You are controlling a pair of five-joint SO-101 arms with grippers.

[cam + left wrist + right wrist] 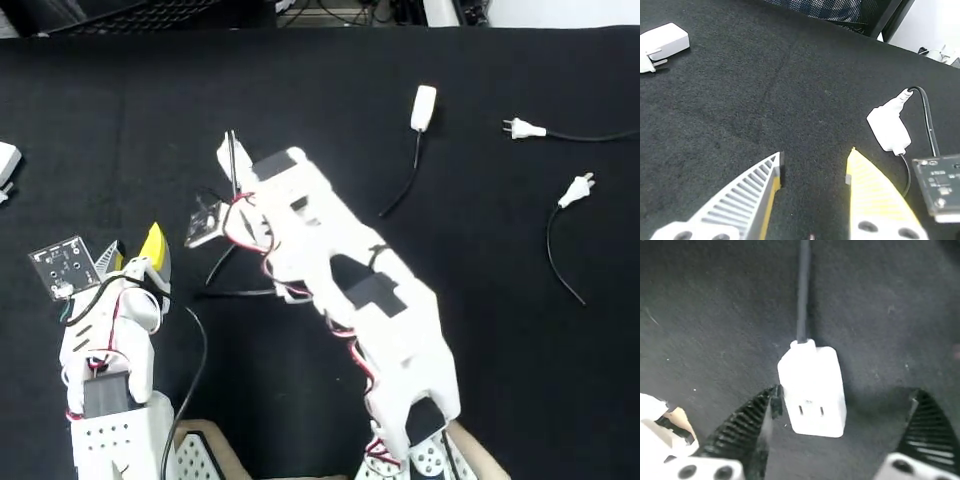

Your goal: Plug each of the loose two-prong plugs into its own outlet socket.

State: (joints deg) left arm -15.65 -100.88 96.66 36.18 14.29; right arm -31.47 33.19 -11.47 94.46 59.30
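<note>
High view: on the black surface two loose plugs lie at the right, the far plug and the nearer plug, each on a dark cord with its prongs bare. They are well apart from a white far socket that rests near the far middle. The right arm stretches from the near edge toward the far left. The left arm sits near the left corner. Left wrist view: the left pincer is released and hangs over bare cloth with nothing between its grey and yellow sides. A corded socket lies just to its right, and a pronged white block lies far off to the left. This socket is not the one the other arm attends. Right wrist view: the right pincer is spread wide, and a white outlet socket lies flat between its black sides, slots facing the camera and cord leading away. One side is just beside the socket body; I cannot tell if it touches. A plug already looks seated in the socket right of the left pincer, so the task seems to be partly done, with a socket about to be taken. The next move calls for closing squarely on the socket's flanks, leaving the slots free, since the plugs lie well away at the right.
</note>
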